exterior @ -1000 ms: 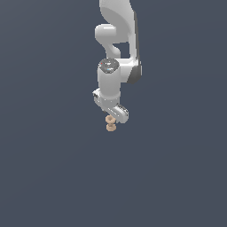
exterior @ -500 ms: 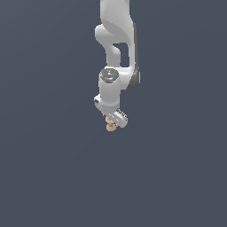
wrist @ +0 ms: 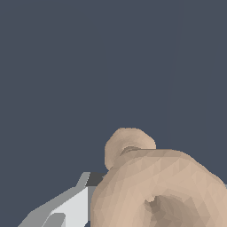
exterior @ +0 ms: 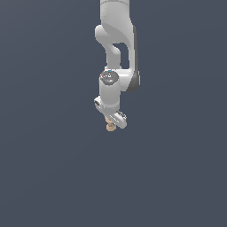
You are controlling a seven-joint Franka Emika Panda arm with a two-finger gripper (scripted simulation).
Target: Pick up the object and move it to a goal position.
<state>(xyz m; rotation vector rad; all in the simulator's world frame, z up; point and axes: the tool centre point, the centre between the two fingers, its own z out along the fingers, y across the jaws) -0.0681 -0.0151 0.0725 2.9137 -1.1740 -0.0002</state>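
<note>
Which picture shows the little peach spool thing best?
The wrist view: the peach spool fills much of it, showing its knobby ends and dimpled face. In the exterior view it is a tiny speck poking out under the white claw.

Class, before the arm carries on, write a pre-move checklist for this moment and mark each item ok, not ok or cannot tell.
1. Tan spool sits at the claw: ok.
2. Claw shut on the spool: ok; a finger touches it in the wrist view.
3. Spool centred between the fingers: cannot tell.
4. Goal position visible: not ok, no marker in either view.
5. Obstacles nearby: ok, none seen.
6. Spool off the surface: cannot tell.
</note>
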